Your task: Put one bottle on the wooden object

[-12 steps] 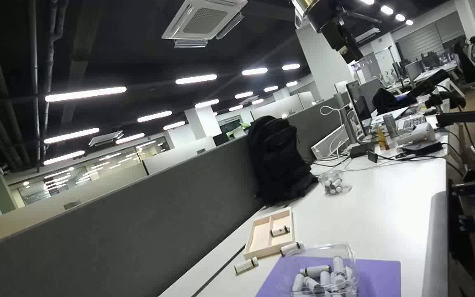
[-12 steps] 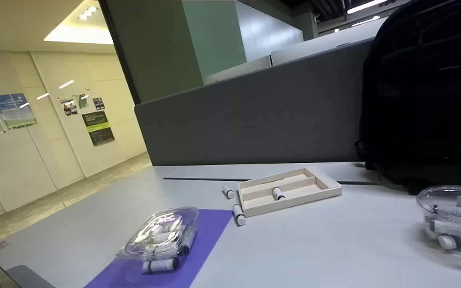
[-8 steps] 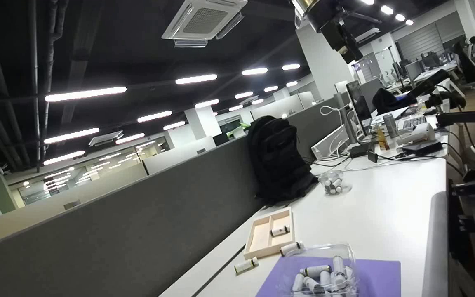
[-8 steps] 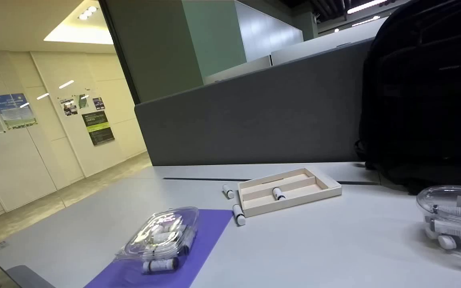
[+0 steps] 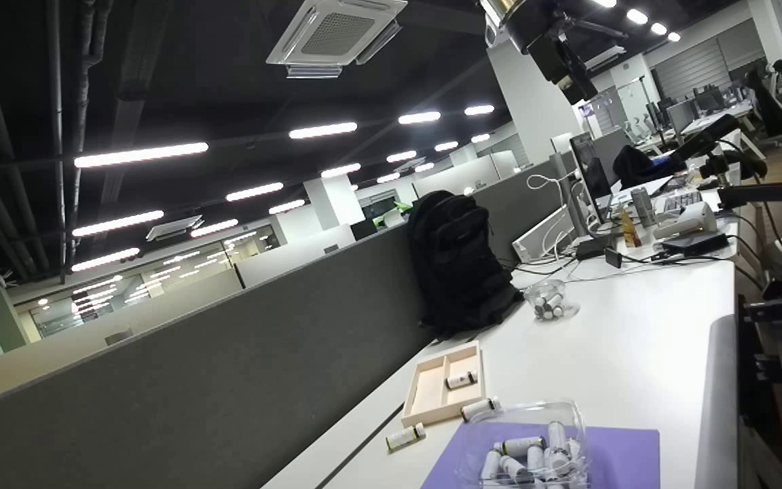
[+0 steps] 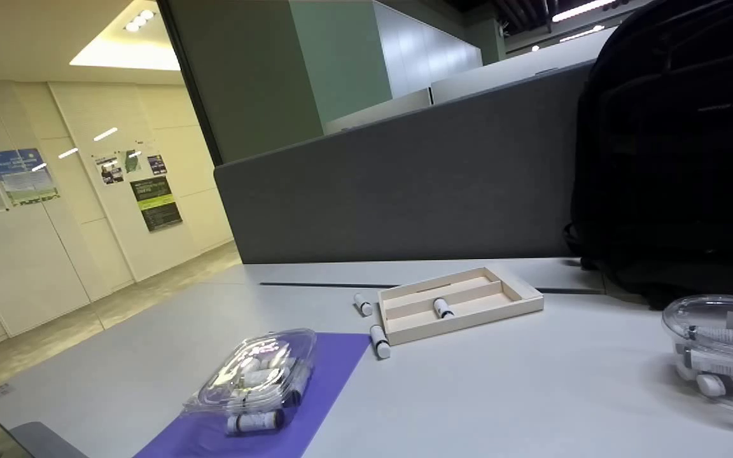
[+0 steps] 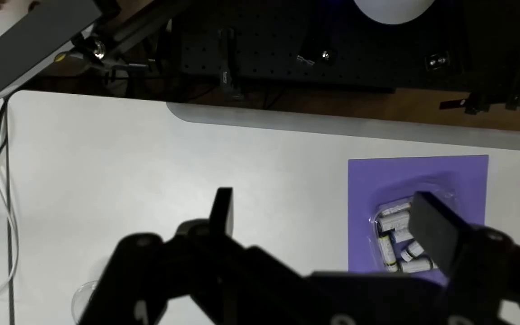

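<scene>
Hovering, gripper (image 7: 322, 201) gaping empty, you're probably pre-pick, needing to descend to a bottle (image 6: 379, 341) near the wooden tray (image 6: 468, 322).

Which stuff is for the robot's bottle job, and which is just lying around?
For the job:
wooden tray
white bottles: one lies in the tray, two near it; I can't tell which is meant
gripper, open

Just lying around:
black backpack
purple mat
monitor
clear tubs with more bottles, maybe needed too
</scene>
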